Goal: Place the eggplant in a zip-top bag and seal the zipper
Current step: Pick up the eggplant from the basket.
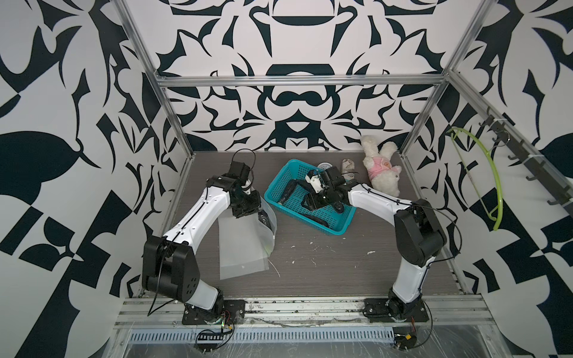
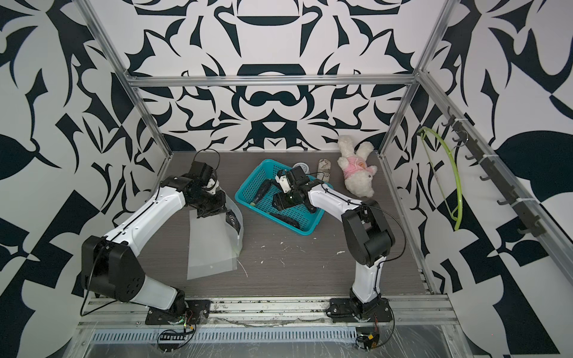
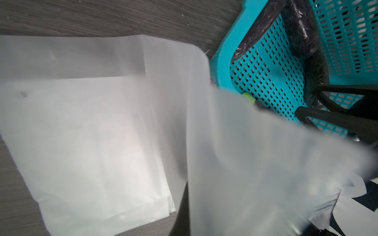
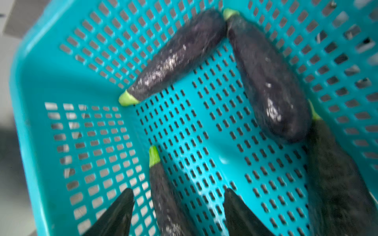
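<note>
Several dark purple eggplants with green stems lie in a teal basket. In the right wrist view two rest against the basket walls. A third eggplant lies between the spread fingers of my right gripper, which hangs open and low inside the basket. A frosted zip-top bag lies on the table left of the basket. My left gripper is shut on the bag's upper edge and lifts it. The bag hides most of its fingers.
A white plush toy in a pink shirt lies at the back right, with a patterned roll and a small round item behind the basket. A green hanger hangs on the right wall. White flecks dot the table.
</note>
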Controlling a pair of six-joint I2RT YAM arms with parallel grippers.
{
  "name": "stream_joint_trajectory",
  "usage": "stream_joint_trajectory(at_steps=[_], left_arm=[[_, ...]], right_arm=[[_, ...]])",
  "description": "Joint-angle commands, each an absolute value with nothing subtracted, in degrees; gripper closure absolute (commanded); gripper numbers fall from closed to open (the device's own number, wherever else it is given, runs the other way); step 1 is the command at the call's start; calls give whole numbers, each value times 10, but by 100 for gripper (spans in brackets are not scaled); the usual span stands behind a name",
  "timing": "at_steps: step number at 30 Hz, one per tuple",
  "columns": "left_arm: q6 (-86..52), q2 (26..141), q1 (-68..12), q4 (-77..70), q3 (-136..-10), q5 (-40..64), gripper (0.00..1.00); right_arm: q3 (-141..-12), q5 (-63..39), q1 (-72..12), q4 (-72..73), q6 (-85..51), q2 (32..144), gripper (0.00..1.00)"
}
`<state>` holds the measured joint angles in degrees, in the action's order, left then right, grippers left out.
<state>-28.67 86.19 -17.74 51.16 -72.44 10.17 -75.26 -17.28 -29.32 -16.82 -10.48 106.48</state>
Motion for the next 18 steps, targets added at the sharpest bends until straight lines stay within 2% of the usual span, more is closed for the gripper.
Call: stream_joint_trajectory(at_steps=[1,9,18], left_arm=[[-284,846,-177,506,-714,108,100],[-283,849,-177,504,-710,109,100],[-283,857,-176,492,-707,121,100]], right_arm=[[-773,-207,-291,-75,-204,1079,30],[-778,-247,-291,68,-349,1150,30],[-794,-248,-290,128,-430,1201,30]])
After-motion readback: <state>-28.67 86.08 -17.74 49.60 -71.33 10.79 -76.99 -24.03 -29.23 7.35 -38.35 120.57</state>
